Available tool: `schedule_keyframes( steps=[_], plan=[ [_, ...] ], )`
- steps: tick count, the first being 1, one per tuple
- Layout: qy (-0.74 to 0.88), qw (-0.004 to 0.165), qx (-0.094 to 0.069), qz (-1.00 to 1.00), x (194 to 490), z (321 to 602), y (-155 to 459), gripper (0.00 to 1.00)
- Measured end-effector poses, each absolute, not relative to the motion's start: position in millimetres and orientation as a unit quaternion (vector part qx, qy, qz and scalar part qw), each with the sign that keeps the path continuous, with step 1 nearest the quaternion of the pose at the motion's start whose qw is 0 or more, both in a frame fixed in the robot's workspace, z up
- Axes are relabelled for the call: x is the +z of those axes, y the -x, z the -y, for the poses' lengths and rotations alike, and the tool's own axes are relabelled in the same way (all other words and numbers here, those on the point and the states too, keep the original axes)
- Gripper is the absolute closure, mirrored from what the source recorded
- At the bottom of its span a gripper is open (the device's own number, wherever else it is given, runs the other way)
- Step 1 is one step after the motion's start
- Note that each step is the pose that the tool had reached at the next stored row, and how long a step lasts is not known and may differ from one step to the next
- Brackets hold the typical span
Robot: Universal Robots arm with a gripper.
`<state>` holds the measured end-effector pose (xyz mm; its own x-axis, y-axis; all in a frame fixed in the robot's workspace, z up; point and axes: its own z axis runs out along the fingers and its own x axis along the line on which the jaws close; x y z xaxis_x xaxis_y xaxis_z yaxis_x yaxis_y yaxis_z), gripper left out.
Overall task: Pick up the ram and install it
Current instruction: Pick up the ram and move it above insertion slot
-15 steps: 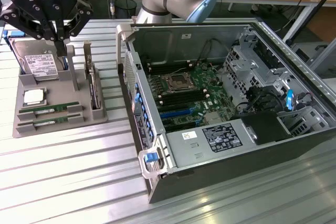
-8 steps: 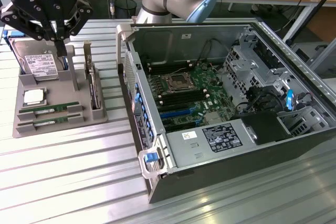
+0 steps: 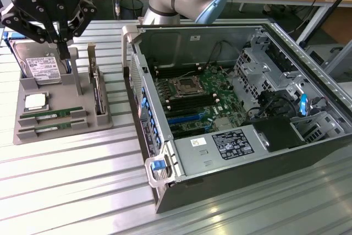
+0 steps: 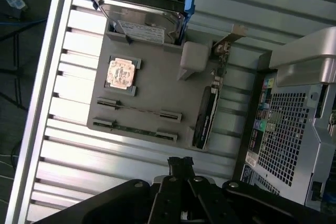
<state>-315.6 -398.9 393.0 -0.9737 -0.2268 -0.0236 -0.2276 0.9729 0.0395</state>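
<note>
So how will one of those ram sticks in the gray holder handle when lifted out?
Probably stiff and light: the ram is a thin green board standing on edge in the gray holder. Likely fragile, being bare circuit board. Its narrow top edge gives little to grip, so it may tilt.

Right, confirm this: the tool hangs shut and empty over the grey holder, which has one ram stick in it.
Wrong count: the exterior view shows two ram sticks in the grey holder, side by side. The tool does hang shut and empty over it.
</note>
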Motion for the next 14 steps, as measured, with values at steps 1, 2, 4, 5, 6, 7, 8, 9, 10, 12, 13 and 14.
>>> schedule_keyframes(
  steps=[1, 2, 4, 5, 6, 7, 8, 9, 10, 12, 13, 14],
  plan=[
    [0.120, 0.009, 0.021, -0.992, 393.0, 398.9, 315.6, 0.90],
    [0.126, 0.009, 0.021, -0.992, 393.0, 398.9, 315.6, 0.90],
    [0.137, 0.009, 0.020, -0.990, 393.0, 398.9, 315.6, 0.90],
    [0.144, 0.009, 0.020, -0.989, 393.0, 398.9, 315.6, 0.90],
    [0.149, 0.009, 0.020, -0.989, 393.0, 398.9, 315.6, 0.90],
    [0.154, 0.009, 0.020, -0.988, 393.0, 398.9, 315.6, 0.90],
    [0.158, 0.008, 0.020, -0.987, 393.0, 398.9, 315.6, 0.90],
    [0.163, 0.008, 0.020, -0.986, 393.0, 398.9, 315.6, 0.90],
    [0.170, 0.008, 0.020, -0.985, 393.0, 398.9, 315.6, 0.90],
    [0.182, 0.008, 0.020, -0.983, 393.0, 398.9, 315.6, 0.90],
    [0.188, 0.008, 0.019, -0.982, 393.0, 398.9, 315.6, 0.90],
    [0.194, 0.007, 0.019, -0.981, 393.0, 398.9, 315.6, 0.90]
  ],
)
